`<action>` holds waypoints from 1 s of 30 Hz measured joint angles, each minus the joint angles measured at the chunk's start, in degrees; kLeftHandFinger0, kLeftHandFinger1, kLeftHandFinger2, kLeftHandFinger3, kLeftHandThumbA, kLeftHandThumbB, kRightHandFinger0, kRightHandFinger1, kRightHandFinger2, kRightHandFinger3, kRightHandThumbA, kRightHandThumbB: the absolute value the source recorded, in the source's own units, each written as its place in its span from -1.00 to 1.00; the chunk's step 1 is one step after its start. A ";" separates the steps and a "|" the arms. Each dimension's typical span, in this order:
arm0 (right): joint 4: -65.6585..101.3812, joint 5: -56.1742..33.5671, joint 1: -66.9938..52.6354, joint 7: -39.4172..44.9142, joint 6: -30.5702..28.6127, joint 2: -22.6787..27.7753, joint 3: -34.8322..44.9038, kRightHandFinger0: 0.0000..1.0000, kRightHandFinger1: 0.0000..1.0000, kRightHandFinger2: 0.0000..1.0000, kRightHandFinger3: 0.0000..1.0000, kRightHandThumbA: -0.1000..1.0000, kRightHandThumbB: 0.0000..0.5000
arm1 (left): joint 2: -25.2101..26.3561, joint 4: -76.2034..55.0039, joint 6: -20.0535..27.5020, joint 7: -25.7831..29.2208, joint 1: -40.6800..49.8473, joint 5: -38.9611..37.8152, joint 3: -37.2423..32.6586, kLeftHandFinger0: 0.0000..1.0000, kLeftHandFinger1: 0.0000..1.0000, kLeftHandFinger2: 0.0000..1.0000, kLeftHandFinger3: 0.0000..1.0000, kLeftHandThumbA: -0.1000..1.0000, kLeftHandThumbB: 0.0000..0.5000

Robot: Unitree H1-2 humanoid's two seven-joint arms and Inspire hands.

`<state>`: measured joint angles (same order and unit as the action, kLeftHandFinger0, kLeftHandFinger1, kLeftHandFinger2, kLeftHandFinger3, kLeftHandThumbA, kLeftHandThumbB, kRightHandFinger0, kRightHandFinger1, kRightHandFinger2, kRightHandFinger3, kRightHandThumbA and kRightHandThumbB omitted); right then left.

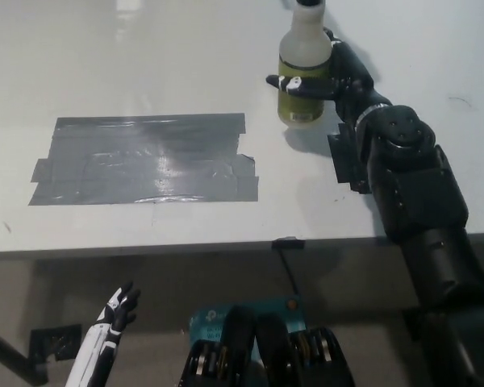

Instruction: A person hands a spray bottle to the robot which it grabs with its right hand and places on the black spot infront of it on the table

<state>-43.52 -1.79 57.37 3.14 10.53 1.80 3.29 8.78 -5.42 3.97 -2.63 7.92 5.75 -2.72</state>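
Right robot hand (327,76) is wrapped around the spray bottle (304,68), holding it upright at the far right of the surface (145,48). Handover and grasp look done; no person in view. Bottle base seems to sit on or just above the surface, can't tell which from this angle. Placement is left: the black spot (145,160) lies well apart, to the bottle's right and nearer the robot. Left robot hand (117,310) rests below the surface edge, fingers spread, empty.
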 measured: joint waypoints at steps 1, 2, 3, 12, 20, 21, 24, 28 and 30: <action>-2.19 0.39 0.81 -1.09 -1.02 -0.23 -0.22 -1.00 -0.96 -0.72 -0.88 -0.05 0.68 | -0.01 -0.01 -0.07 0.01 0.01 -0.02 0.02 1.00 1.00 1.00 1.00 1.00 -0.79; -3.86 0.71 1.43 -1.87 -1.82 -0.49 -0.30 -1.00 -0.98 -0.73 -1.00 0.01 0.79 | -0.01 -0.01 -0.15 0.00 0.00 -0.04 0.03 1.00 1.00 1.00 1.00 1.00 -0.80; -5.30 1.06 2.10 -2.80 -2.59 -0.80 -0.42 -1.00 -0.99 -0.72 -1.00 0.06 0.87 | -0.02 -0.04 -0.26 0.00 -0.05 -0.04 0.04 1.00 1.00 1.00 1.00 1.00 -0.78; -10.16 4.57 3.10 -9.20 -10.23 -2.83 -2.68 -1.00 -0.88 -0.50 -0.95 0.04 0.59 | 0.01 -0.21 -0.45 -0.03 -0.99 -0.29 0.20 1.00 1.00 1.00 1.00 1.00 -0.71; -6.18 6.87 0.39 -12.23 -10.99 -2.26 -3.32 -0.98 -0.68 -0.28 -0.77 0.12 0.47 | 0.05 -0.34 -0.48 -0.39 -1.12 -0.47 0.27 1.00 1.00 1.00 1.00 1.00 -0.77; -5.03 7.14 -0.71 -12.52 -11.07 -1.91 -3.31 -0.98 -0.69 -0.30 -0.77 0.14 0.51 | 0.04 -0.35 -0.48 -0.43 -1.12 -0.50 0.29 1.00 1.00 1.00 1.00 1.00 -0.75; -1.63 7.45 -3.38 -12.78 -11.59 -0.35 -3.00 -0.94 -0.67 -0.30 -0.75 0.18 0.56 | 0.05 -0.46 -0.49 -0.53 -1.10 -0.60 0.36 1.00 1.00 1.00 1.00 1.00 -0.80; 1.23 7.58 -5.76 -13.43 -12.23 2.10 -2.00 -1.00 -0.76 -0.41 -0.74 0.15 0.62 | 0.07 -0.47 -0.48 -0.65 -1.12 -0.68 0.45 1.00 1.00 1.00 1.00 1.00 -0.80; 3.61 7.57 -6.99 -14.11 -12.28 3.74 -0.67 -0.98 -0.75 -0.39 -0.69 0.20 0.56 | 0.07 -0.47 -0.49 -0.80 -1.09 -0.86 0.56 1.00 1.00 1.00 1.00 1.00 -0.86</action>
<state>-39.91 5.77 50.38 -10.97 -1.75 5.54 2.61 8.85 -5.89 3.48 -3.43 6.83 4.89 -2.16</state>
